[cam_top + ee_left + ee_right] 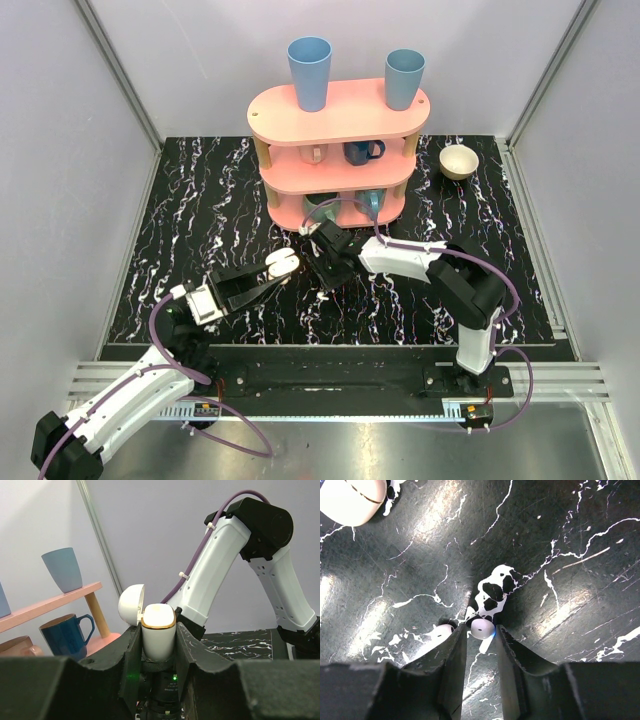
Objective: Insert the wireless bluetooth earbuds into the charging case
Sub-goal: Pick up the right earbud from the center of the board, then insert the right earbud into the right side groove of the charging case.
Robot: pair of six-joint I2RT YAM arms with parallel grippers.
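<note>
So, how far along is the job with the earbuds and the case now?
Done: the left pincer holds the charging case, its lid open. In hand: the right pincer is down at the table, its tips either side of one earbud; whether it grips yet, I cannot tell. Left: lift it, put it in, then the second earbud lying beside.

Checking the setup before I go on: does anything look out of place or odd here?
Nothing damaged or spilled. Both earbuds lie loose on the table: one between the right gripper's fingertips, the other just outside one finger. The charging case, lid open, sits upright in the left gripper.
</note>
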